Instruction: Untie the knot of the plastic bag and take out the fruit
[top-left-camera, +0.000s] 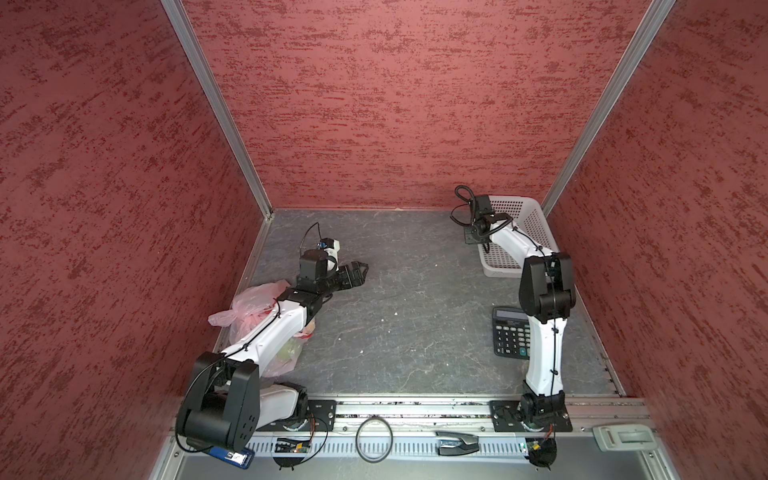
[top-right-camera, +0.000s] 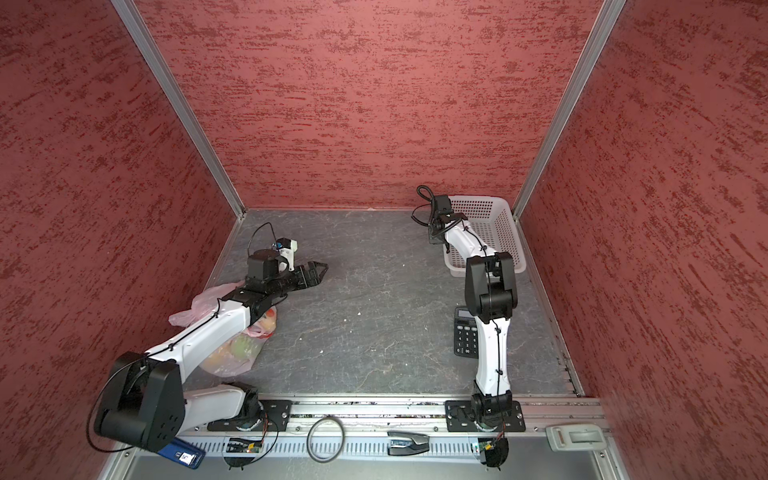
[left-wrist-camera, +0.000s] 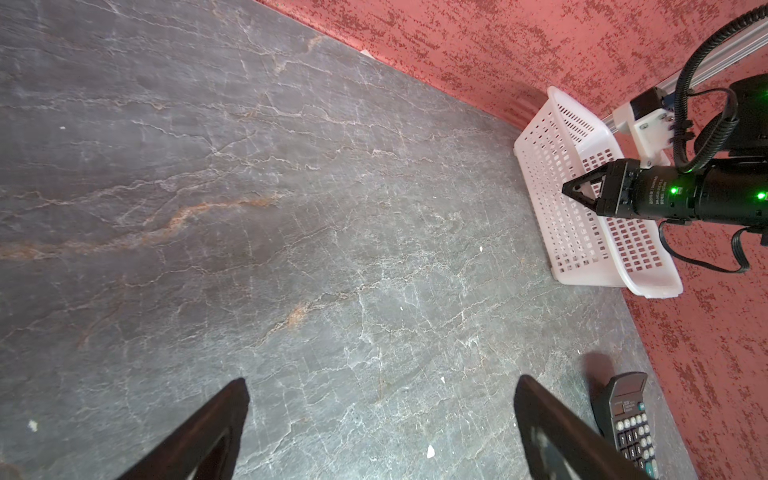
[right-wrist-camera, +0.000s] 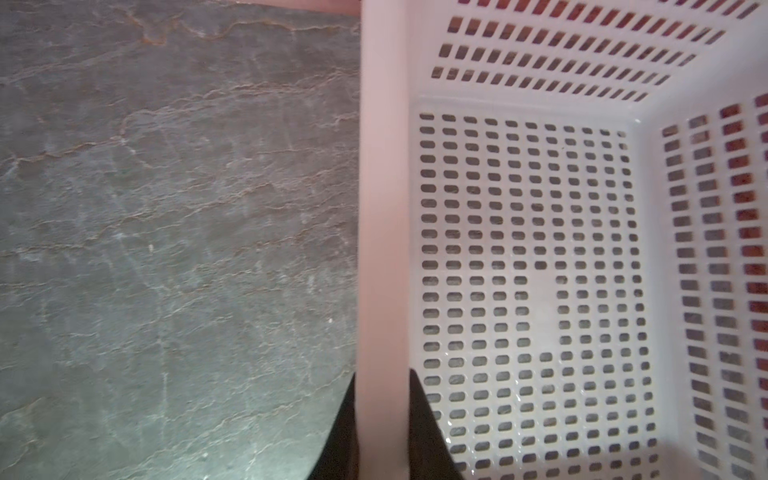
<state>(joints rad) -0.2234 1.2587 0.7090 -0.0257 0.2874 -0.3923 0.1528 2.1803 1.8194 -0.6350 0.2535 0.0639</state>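
In both top views the plastic bag (top-left-camera: 249, 301) lies at about 8 o'clock on the grey desk (top-left-camera: 415, 324), close to the left wall, and the left arm's white forearm stretches across it. The fruit (top-left-camera: 286, 352) is inside the bag and shows through the thin pink film as green and yellowish blurs (top-right-camera: 245, 347). The left hand (top-left-camera: 364, 274) is past the bag toward 10 o'clock, well above bare desk and apart from the plastic. Its jaws are spread wide with nothing between them. The white basket (top-left-camera: 536, 226) stands at 1 o'clock in the far corner, and the right hand (top-left-camera: 485, 247) comes down on its 9 o'clock side. A black calculator (top-left-camera: 509, 332) lies at 4 o'clock, partly covered by the right arm. In the left wrist view the two black fingers (left-wrist-camera: 216, 432) of the left hand (left-wrist-camera: 381, 380) stand far apart over the veined desk. Across the desk the basket (left-wrist-camera: 552, 216) sits against the red wall with the right hand (left-wrist-camera: 571, 192) at its side, and the calculator (left-wrist-camera: 629, 415) is nearer. In the right wrist view the right hand (right-wrist-camera: 382, 374) is clenched on the basket's rim (right-wrist-camera: 382, 208). One black finger is on the desk side of the white bar and the other is inside the basket, both touching the bar.
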